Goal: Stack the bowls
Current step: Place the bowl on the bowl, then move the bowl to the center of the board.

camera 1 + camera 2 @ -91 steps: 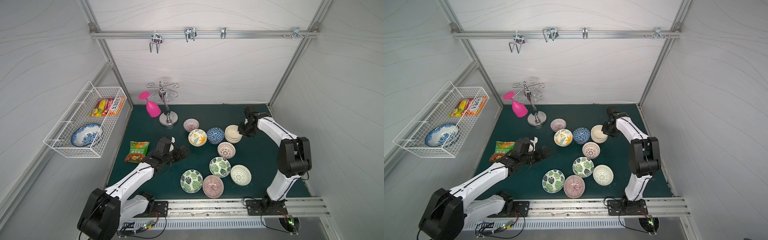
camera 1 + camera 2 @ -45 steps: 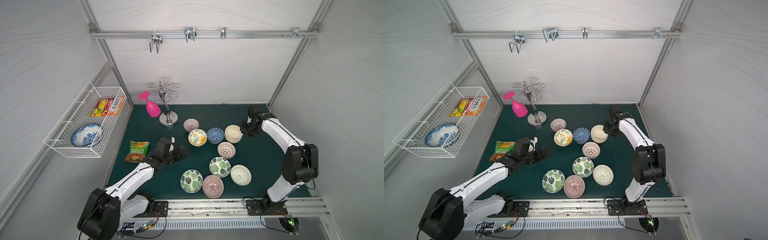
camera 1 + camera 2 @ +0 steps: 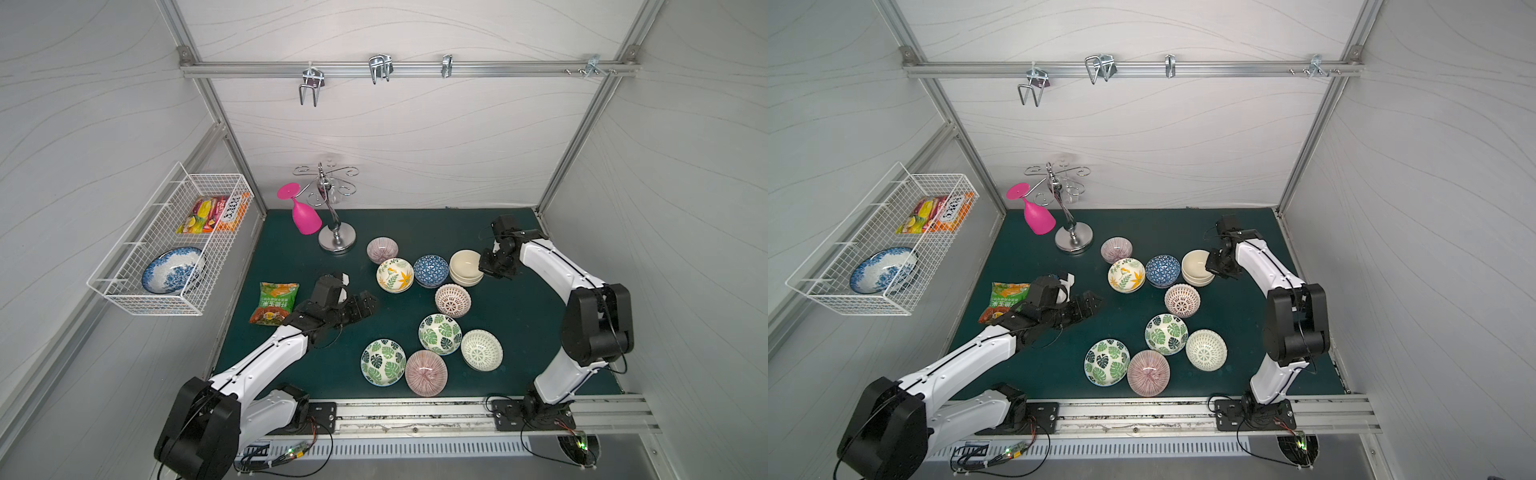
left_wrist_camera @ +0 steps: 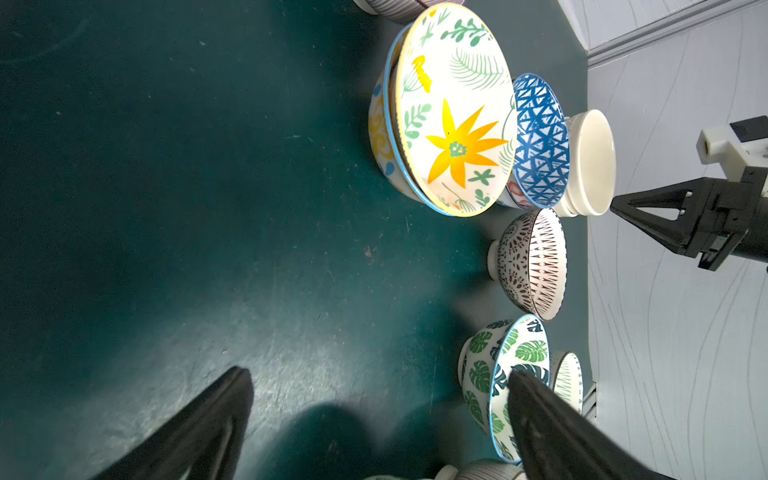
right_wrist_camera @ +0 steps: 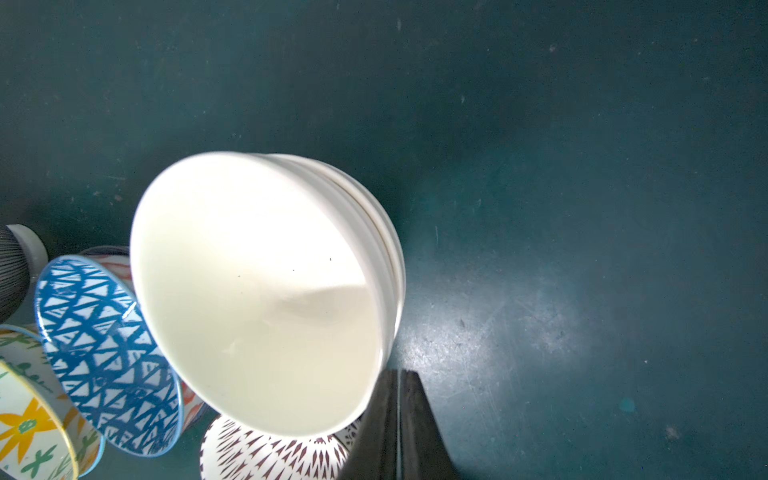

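Observation:
Three cream bowls [image 3: 466,267] sit nested at the back right of the green mat, also in the right wrist view [image 5: 257,291]. My right gripper [image 3: 484,268] [image 5: 398,372] is shut and empty, its tip just beside that stack's rim. Left of it stand a blue patterned stack [image 3: 431,270], a yellow floral stack [image 3: 395,275] [image 4: 453,112] and a pink striped bowl [image 3: 382,249]. Nearer the front lie single lattice bowls [image 3: 453,300] [image 3: 481,350], leaf bowls [image 3: 440,333] [image 3: 383,362] and a pink striped bowl [image 3: 426,372]. My left gripper [image 3: 368,305] [image 4: 380,376] hangs open and empty, left of them.
A glass rack [image 3: 337,241] with a hanging pink goblet [image 3: 305,218] stands at the back left. A snack bag [image 3: 274,302] lies by the left arm. On the left wall hangs a wire basket [image 3: 124,286] holding a blue-and-white dish [image 3: 172,270] and packets.
My right gripper's jaws have closed, and it has slid slightly toward the front beside the cream stack while its elbow swung right. The left arm has not moved.

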You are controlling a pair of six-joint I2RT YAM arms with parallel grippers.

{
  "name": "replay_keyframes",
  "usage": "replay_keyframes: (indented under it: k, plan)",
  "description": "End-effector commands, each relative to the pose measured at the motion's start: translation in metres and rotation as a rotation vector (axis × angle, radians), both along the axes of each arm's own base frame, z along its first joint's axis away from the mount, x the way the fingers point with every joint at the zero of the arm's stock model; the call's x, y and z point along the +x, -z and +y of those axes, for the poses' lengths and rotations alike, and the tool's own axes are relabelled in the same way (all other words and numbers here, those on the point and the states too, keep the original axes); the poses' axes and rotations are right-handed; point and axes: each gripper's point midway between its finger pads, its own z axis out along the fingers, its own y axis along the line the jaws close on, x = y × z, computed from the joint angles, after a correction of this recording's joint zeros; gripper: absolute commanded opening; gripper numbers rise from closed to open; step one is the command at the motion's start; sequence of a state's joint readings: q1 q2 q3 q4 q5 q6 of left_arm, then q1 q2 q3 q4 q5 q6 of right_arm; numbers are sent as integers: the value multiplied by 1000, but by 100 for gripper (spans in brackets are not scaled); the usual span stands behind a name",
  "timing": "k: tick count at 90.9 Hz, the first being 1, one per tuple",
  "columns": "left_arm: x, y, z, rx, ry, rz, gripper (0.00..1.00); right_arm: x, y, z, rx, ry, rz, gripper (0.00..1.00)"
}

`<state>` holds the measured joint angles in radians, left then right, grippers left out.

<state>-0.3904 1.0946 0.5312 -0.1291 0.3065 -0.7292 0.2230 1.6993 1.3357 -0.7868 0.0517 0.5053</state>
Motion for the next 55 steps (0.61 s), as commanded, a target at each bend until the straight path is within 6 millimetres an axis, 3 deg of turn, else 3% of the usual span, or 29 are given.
replay_keyframes:
  k: [1, 15, 27, 42, 55]
  plan:
    - [14, -25, -2, -20, -6, -82, 100, -4, -7, 1, 5, -10, -3, 13]
    - [13, -26, -2, -19, -10, -86, 100, -20, -25, 2, 25, -15, -28, 27]
    - [12, -27, 0, -19, -15, -90, 100, -57, -24, 10, 58, -23, -7, 37]
    - [10, -28, 1, -21, -21, -95, 100, -108, -12, 34, 135, -38, 25, 43]
    - [9, -29, 1, -21, -19, -93, 100, -134, -19, 62, 159, -128, -17, 44]
